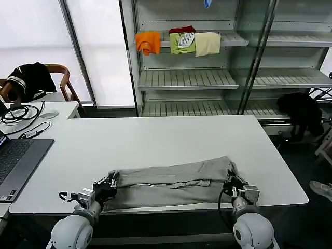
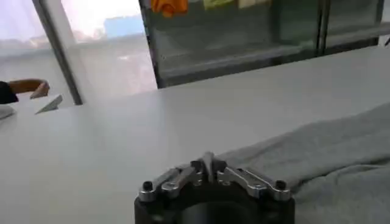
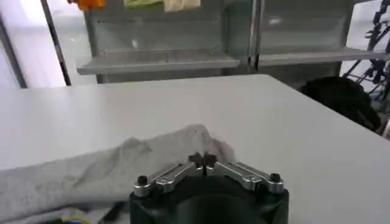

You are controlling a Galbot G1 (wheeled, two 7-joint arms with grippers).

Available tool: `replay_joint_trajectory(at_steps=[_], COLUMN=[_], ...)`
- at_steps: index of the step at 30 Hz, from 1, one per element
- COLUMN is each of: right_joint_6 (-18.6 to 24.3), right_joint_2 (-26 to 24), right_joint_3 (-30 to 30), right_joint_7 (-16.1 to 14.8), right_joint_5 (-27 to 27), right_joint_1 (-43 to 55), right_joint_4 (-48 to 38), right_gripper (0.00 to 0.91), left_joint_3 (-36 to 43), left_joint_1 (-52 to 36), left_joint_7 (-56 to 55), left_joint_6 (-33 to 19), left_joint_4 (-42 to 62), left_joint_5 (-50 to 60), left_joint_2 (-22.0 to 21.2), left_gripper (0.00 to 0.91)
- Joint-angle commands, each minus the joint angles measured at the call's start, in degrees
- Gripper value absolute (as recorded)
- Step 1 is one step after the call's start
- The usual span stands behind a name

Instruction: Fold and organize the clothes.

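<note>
A grey shirt (image 1: 168,182) lies folded in a long band along the table's (image 1: 155,137) near edge. The left gripper (image 1: 110,188) pinches its left end, fingers closed on the cloth. The right gripper (image 1: 232,185) clamps the right end the same way.

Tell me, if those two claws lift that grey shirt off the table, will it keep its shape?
Probably not. The grey shirt lies rumpled and creased, so it likely sags between the left claw and right claw. It looks thin, so probably light. Pushed along the table, it would likely bunch up.
</note>
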Motion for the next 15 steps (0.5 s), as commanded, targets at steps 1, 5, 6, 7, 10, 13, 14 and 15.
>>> replay_joint_trajectory(at_steps=[1, 5, 6, 7, 10, 13, 14, 15], right_joint_6=[0.3, 0.5, 0.5, 0.5, 0.6, 0.5, 0.5, 0.5], right_joint_2=[0.1, 0.3, 0.2, 0.1, 0.0, 0.0, -0.1, -0.2], right_joint_3=[-0.2, -0.2, -0.2, -0.1, 0.3, 0.7, 0.9, 1.0], right_joint_7=[0.1, 0.6, 0.7, 0.8, 0.9, 1.2, 1.3, 1.3], right_joint_5=[-1.3, -1.9, -1.8, -1.8, -1.6, -1.4, -1.3, -1.2], right_joint_1=[-1.2, -2.3, -2.7, -3.1, -4.0, -4.5, -4.7, -4.8], right_joint_4=[-0.2, 0.8, 1.5, 2.1, 4.0, 6.1, 7.5, 8.1], right_gripper=[0.907, 0.907, 0.907, 0.907, 0.907, 0.907, 0.907, 0.907], left_joint_3=[0.1, 0.2, 0.1, 0.0, -0.2, -0.8, -1.3, -1.5], left_joint_1=[0.3, -0.4, -0.5, -0.6, -0.5, -0.1, 0.2, 0.2], left_joint_7=[0.0, -0.2, -0.2, -0.3, -0.6, -0.9, -1.1, -1.2], left_joint_6=[0.0, 0.2, 0.3, 0.5, 0.6, 0.8, 0.8, 0.9], left_joint_4=[0.1, 0.1, 0.0, -0.1, -0.7, -1.6, -2.1, -2.2], left_joint_5=[0.8, 1.1, 1.1, 1.1, 1.0, 1.0, 1.0, 1.0], left_joint_2=[-0.2, -0.4, -0.4, -0.4, -0.6, -1.2, -1.4, -1.6], left_gripper=[0.907, 0.907, 0.907, 0.907, 0.907, 0.907, 0.907, 0.907])
